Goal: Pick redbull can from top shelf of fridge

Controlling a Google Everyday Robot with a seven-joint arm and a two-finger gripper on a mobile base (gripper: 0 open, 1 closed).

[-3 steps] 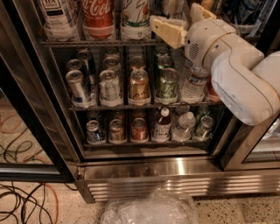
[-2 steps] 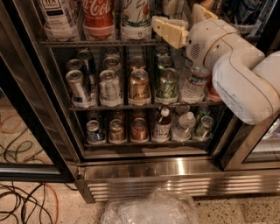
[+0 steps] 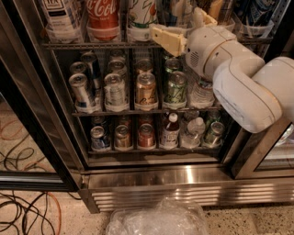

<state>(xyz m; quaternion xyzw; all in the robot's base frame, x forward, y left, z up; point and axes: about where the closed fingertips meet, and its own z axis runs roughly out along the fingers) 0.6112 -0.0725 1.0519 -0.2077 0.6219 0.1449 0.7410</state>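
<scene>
The fridge (image 3: pixel 183 176) stands open in front of me with three wire racks of drinks. My gripper (image 3: pixel 183 25) is up at the top shelf (image 3: pixel 69 45), right of centre. One cream finger (image 3: pixel 167 39) lies over the rack's front edge and the other (image 3: pixel 205 16) sits higher to the right, spread apart. A silvery-blue thing (image 3: pixel 177 9) stands between them at the frame's top edge; I cannot tell whether it is the redbull can. Slim silver-and-blue cans (image 3: pixel 81 91) stand in the left lane of the second rack.
A Coca-Cola can (image 3: pixel 103 16) and other cans fill the top shelf's left lanes. Gold (image 3: pixel 146 89) and green (image 3: pixel 176 87) cans stand on the second rack, small cans and bottles on the lowest. A black door frame (image 3: pixel 36 114) is at left, cables (image 3: pixel 27 215) and a plastic bag (image 3: pixel 158 220) on the floor.
The gripper has shifted slightly left and down along the top shelf's front edge. The cans and bottles have not moved.
</scene>
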